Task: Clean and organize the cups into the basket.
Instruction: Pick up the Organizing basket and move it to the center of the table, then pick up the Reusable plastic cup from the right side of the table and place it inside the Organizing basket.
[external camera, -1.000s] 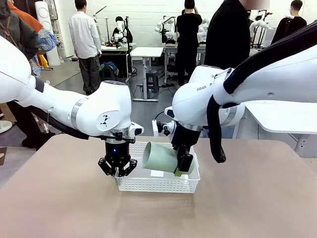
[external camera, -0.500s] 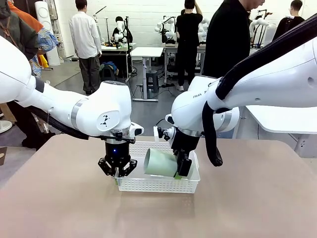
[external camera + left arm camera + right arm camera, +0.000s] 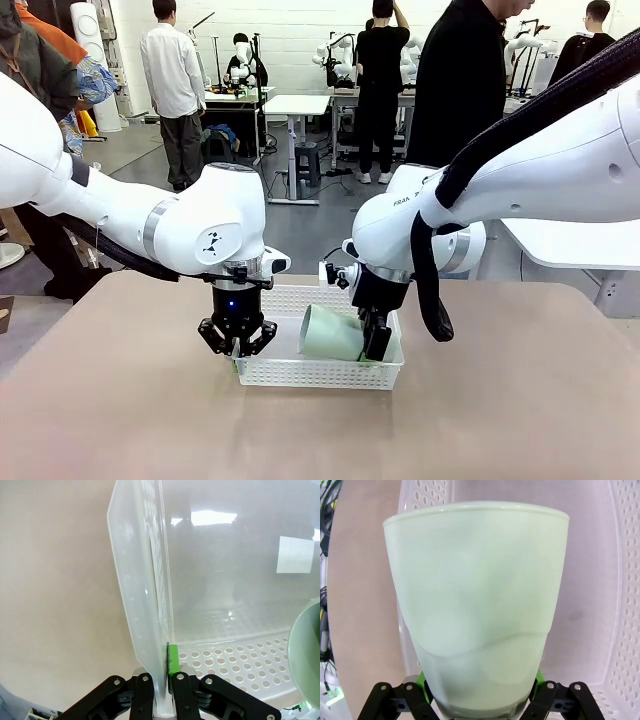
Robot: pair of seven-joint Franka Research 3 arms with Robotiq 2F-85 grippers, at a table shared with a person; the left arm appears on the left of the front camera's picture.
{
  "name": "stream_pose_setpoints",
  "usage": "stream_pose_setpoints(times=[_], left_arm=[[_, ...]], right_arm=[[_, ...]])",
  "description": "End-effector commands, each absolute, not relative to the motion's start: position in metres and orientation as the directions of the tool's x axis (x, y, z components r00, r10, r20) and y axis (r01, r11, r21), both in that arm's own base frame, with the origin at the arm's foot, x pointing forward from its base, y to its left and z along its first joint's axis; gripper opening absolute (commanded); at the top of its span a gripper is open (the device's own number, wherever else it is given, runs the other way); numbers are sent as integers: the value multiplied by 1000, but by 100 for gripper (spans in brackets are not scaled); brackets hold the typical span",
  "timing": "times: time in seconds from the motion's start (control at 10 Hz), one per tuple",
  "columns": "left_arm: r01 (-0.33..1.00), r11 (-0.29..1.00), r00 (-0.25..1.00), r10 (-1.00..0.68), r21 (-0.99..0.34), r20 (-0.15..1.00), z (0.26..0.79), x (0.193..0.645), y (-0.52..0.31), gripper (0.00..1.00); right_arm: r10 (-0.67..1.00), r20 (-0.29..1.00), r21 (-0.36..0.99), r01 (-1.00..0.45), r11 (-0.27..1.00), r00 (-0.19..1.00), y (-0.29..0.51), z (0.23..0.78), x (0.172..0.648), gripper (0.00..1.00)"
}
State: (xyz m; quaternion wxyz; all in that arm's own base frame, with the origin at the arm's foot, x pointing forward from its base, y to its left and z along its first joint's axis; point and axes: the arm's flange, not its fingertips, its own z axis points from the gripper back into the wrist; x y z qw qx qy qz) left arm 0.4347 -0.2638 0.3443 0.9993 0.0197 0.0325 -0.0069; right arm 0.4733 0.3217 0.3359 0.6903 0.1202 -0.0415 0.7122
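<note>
Lowering the mint cup flat into the basket is the step in hand, as I judge it. The right pincer grips this cup at its base between the green pads. The cup lies on its side, with its mouth pointing away from this pincer and toward the left pincer. It is low inside the basket; whether it touches the floor I cannot tell. To do it well, the right pincer should descend slowly until the cup's side rests on the floor, and only then open. The left pincer is closed on the basket's end wall and steadies it. The lattice walls stand near on both sides of the right pincer, and the cup's mouth is near the left pincer. Straight up seems the free way out.
</note>
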Motion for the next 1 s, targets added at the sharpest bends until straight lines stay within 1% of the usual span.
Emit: stream_pose_setpoints(times=[0.0,0.5,0.6,0.7,0.9], left_arm=[[20,999,998,-17,44,-67,343,434,-264,0],[20,999,998,-17,44,-67,343,434,-264,0],[20,999,998,-17,44,-67,343,434,-264,0],[20,999,998,-17,44,-67,343,434,-264,0],[20,999,998,-17,44,-67,343,434,-264,0]], right_arm=[[976,216,118,-993,-15,11,325,328,479,79],[976,216,150,-989,-11,22,326,313,488,79],[975,222,155,-988,-11,24,327,314,488,91],[974,226,152,-988,-13,22,327,314,487,99],[973,229,146,-989,-15,19,328,314,487,100]])
